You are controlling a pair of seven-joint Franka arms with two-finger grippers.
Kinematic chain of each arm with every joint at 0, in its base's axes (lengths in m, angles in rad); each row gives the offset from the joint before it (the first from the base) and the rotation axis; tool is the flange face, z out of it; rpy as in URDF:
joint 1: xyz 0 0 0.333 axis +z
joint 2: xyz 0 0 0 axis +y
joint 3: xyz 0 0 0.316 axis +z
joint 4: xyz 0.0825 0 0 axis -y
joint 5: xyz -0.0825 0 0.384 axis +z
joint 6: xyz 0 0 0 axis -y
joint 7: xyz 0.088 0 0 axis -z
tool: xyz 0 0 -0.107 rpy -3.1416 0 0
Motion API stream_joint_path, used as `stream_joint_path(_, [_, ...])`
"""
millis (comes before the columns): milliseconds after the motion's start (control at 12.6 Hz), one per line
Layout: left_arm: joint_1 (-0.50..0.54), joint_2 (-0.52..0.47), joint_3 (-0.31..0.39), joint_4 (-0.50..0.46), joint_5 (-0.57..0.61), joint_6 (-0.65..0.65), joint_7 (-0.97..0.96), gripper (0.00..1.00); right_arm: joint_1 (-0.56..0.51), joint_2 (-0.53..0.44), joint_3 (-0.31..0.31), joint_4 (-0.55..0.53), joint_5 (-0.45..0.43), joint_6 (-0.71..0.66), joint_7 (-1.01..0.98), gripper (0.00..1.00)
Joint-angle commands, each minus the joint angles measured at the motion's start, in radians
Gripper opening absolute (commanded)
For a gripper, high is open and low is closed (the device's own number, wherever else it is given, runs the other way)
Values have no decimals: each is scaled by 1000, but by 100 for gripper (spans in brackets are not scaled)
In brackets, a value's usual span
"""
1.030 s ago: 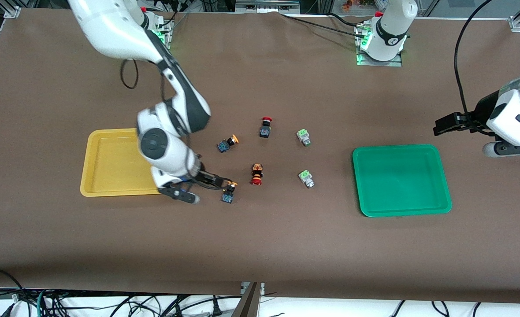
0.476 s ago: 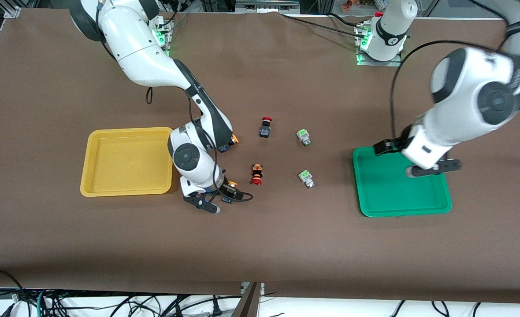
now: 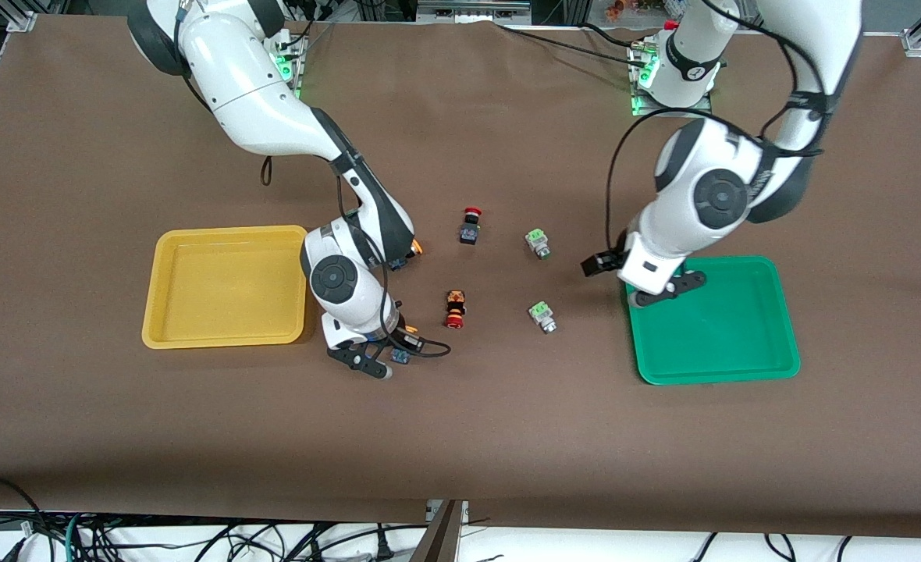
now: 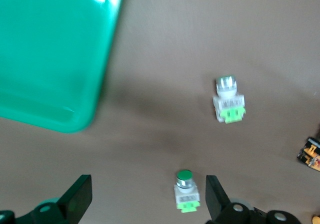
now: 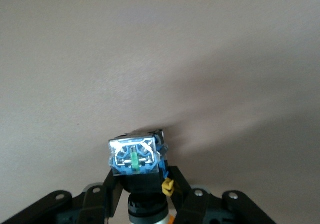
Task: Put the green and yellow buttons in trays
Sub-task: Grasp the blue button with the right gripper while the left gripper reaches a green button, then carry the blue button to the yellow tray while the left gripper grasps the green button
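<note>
front view, red switches (image 3: 460, 269) btwn buttons (image 3: 540, 279)

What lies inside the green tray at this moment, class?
No button shows on the visible floor of the green tray. The left gripper hangs open over the corner toward the green buttons, covering that patch, so what lies under it cannot be seen.
</note>
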Motion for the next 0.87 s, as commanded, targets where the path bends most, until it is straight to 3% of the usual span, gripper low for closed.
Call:
stream_joint_path(0, [-24, 38, -42, -74, 39, 94, -113, 100, -85, -104, 4, -9, -4, -174, -202, 0])
stream_joint_path(159, [-60, 87, -56, -82, 141, 113, -242, 100, -153, -230, -30, -141, 3, -248, -426, 0])
stream_joint_path(238, [-98, 134, -70, -80, 215, 149, -373, 100, -209, -348, -45, -311, 3, -247, -591, 3])
stream_joint_path(476, [-121, 170, -97, -80, 312, 156, -514, 100, -280, -515, -74, -592, 5, -229, -738, 12])
stream_joint_path(634, [-130, 177, -107, -80, 312, 157, -536, 100, -288, -554, -110, -720, 6, -154, -757, 22])
stream_joint_path(713, [-136, 185, -114, -80, 318, 160, -566, 100, -288, -554, -116, -768, 9, -106, -767, 35])
stream_joint_path(793, [-136, 191, -117, -83, 350, 172, -588, 100, -290, -554, -116, -820, 12, -35, -767, 53])
